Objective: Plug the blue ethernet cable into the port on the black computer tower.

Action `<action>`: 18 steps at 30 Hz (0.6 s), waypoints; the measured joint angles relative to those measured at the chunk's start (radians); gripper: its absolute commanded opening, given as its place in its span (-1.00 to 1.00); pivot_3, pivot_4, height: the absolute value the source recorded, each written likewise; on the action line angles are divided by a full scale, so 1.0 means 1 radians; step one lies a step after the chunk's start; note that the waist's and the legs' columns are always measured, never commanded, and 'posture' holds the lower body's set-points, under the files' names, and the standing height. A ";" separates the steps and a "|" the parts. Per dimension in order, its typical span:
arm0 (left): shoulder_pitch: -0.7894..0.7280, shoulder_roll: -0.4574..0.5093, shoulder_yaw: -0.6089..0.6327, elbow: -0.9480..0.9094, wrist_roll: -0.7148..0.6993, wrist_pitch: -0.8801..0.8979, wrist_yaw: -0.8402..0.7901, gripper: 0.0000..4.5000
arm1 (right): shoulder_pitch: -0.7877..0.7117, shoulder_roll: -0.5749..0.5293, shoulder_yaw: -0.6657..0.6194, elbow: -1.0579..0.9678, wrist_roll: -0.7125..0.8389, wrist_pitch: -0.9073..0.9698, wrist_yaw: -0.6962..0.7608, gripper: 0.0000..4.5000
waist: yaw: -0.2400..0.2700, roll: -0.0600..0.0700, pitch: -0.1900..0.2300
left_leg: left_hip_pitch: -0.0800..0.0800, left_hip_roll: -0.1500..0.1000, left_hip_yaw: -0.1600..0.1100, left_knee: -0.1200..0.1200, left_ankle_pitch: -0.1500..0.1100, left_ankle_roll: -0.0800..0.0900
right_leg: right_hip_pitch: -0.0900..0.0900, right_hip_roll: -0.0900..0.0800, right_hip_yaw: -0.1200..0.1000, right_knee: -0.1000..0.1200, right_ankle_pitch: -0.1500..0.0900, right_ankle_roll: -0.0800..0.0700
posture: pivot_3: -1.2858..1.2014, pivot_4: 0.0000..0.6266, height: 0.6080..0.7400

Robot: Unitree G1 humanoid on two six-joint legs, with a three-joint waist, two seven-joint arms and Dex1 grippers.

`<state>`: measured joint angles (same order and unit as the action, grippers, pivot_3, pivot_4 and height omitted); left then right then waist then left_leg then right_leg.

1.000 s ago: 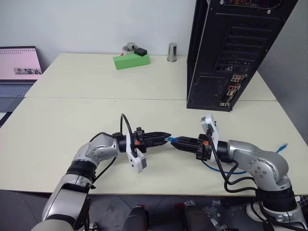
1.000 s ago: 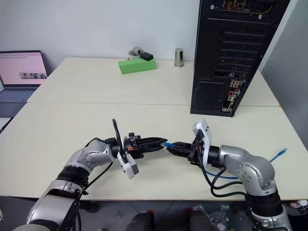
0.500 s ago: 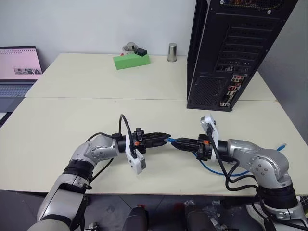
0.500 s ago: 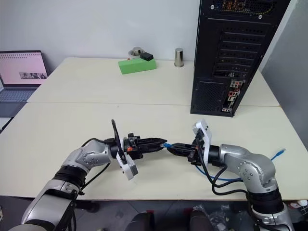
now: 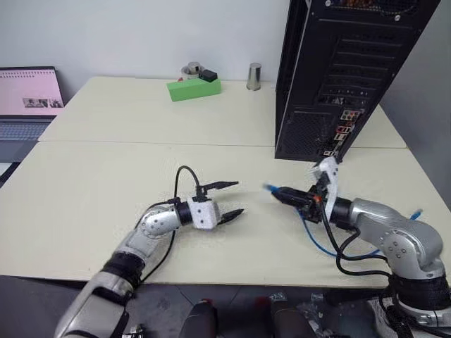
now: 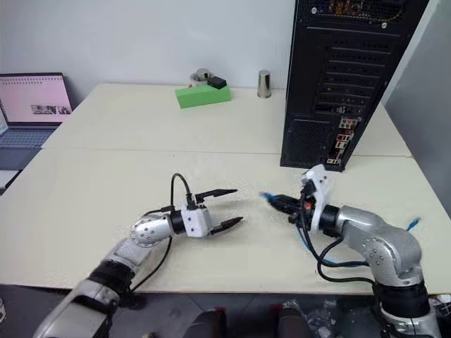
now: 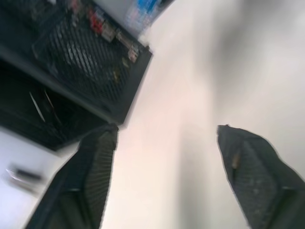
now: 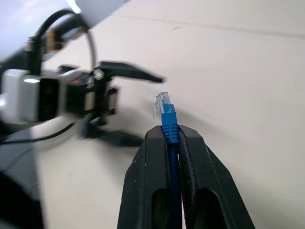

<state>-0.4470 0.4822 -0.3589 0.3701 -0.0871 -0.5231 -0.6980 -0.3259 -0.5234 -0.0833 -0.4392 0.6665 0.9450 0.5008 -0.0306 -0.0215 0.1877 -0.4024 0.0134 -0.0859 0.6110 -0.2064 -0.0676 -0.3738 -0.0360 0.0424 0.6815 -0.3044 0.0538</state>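
Cream-coloured desk (image 5: 106,176), wide and flat, carries a tall black metal computer tower (image 5: 338,77) standing at its far right edge, rear panel facing forward. Near the front edge, the right gripper (image 5: 280,193) is clamped tight on a thin bright blue ethernet cable (image 8: 167,121), whose clear plug juts just past the fingertips, well short of the tower. Facing it, apart from the plug, the left gripper (image 5: 229,198) is spread wide and holds nothing.

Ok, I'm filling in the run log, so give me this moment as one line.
left gripper: open, holding nothing | right gripper: shut on blue ethernet cable near plug | port: not yet plugged | black computer tower: beyond the right gripper
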 measured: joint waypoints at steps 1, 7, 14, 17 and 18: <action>0.005 -0.024 -0.001 -0.084 -0.038 0.138 -0.007 0.98 | 0.003 -0.005 -0.012 -0.009 -0.033 -0.006 -0.044 -1.00 | -0.001 0.000 0.000 | 0.000 0.000 0.000 0.000 0.000 0.000 | 0.000 0.000 0.000 0.000 0.000 0.000 | 0.03 -0.52 1.00; -0.034 -0.199 0.021 -0.329 -0.055 0.625 0.162 0.98 | -0.016 0.059 -0.033 -0.016 -0.229 -0.033 -0.309 -1.00 | -0.005 0.000 0.000 | 0.001 0.000 0.000 0.000 0.000 0.000 | 0.000 0.001 0.001 0.001 0.000 0.000 | 0.03 -0.52 1.00; -0.116 -0.329 0.030 -0.375 0.037 0.846 0.319 0.98 | -0.100 0.197 -0.043 0.042 -0.387 -0.113 -0.524 -1.00 | -0.005 0.000 0.000 | 0.001 0.000 0.001 0.000 0.000 0.000 | 0.000 0.001 0.001 0.000 0.000 0.000 | 0.03 -0.52 1.00; -0.135 -0.375 0.037 -0.370 0.037 0.896 0.339 0.98 | -0.121 0.227 -0.044 0.076 -0.428 -0.133 -0.564 -1.00 | -0.002 0.000 0.000 | 0.000 -0.001 0.001 0.000 0.000 0.000 | 0.000 0.000 0.001 0.000 0.000 0.000 | 0.03 -0.52 1.00; -0.145 -0.388 0.042 -0.370 0.037 0.912 0.344 0.98 | -0.128 0.234 -0.043 0.083 -0.443 -0.142 -0.573 -1.00 | -0.001 0.000 0.000 | 0.001 -0.001 0.001 0.000 0.000 0.000 | 0.000 0.000 0.001 0.000 0.000 0.000 | 0.03 -0.52 1.00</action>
<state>-0.5921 0.0940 -0.3171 0.0004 -0.0506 0.3893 -0.3544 -0.4541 -0.2892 -0.1266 -0.3567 0.2234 0.8030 -0.0722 -0.0320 -0.0211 0.1875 -0.4018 0.0126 -0.0853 0.6106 -0.2062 -0.0680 -0.3740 -0.0358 0.0437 0.6813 -0.3044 0.0538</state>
